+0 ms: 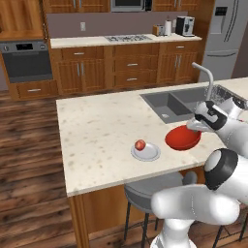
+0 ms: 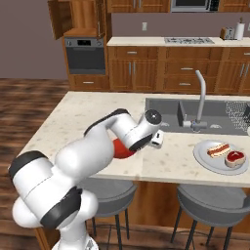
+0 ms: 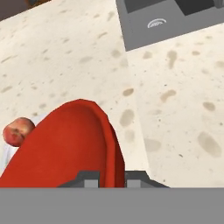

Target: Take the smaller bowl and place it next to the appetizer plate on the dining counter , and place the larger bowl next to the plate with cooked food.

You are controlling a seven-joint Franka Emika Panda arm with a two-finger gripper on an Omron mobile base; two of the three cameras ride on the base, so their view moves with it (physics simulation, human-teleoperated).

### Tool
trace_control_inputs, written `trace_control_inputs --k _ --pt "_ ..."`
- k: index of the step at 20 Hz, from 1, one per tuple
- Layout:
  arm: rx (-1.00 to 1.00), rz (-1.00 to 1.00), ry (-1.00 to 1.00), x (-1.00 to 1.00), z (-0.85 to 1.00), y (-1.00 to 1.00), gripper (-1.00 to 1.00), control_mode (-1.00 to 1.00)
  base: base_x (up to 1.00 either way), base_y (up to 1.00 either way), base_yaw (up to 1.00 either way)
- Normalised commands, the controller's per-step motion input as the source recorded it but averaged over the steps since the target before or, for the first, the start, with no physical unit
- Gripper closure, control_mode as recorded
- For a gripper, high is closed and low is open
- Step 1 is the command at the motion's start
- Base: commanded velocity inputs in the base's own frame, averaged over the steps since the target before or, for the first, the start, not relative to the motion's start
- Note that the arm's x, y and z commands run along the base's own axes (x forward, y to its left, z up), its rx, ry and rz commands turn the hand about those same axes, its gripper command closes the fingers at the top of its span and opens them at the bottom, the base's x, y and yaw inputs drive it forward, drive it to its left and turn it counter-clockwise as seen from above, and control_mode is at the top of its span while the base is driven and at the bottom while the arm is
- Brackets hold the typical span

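Note:
My gripper (image 1: 193,128) is shut on the rim of the smaller bowl (image 1: 182,138), a plain bright red one. The bowl hangs tilted low over the dining counter (image 1: 97,131). In the hand view the red rim (image 3: 111,144) runs between my fingertips (image 3: 89,177). Just left of the bowl lies the appetizer plate (image 1: 150,155) with its red apple (image 1: 140,145); the two stand close but apart. The plate with cooked food (image 2: 210,158), bearing a sausage bun and a meat piece, rests at the counter's right end. The larger bowl is out of view.
The inset grey sink (image 1: 169,104) and its tall tap (image 1: 208,77) lie just beyond the bowl. Grey stools (image 2: 215,200) stand under the counter's front edge. The stove-bearing wall counter (image 1: 97,41) runs along the back.

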Motion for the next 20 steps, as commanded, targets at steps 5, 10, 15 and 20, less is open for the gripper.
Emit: trace_control_inputs --k 5,10,15,20 --pt "-0.03 0.00 0.00 0.40 -0.32 0.00 1.00 -1.00 0.00 0.00 0.00" --pt "-0.06 0.00 0.00 0.19 -0.48 0.00 1.00 -1.00 0.00 0.00 0.00" --pt "-0.07 0.00 0.00 0.20 -0.45 0.00 1.00 -1.00 0.00 0.00 0.00" --pt "-0.07 0.00 0.00 0.36 -0.36 0.00 1.00 -1.00 0.00 0.00 0.00"
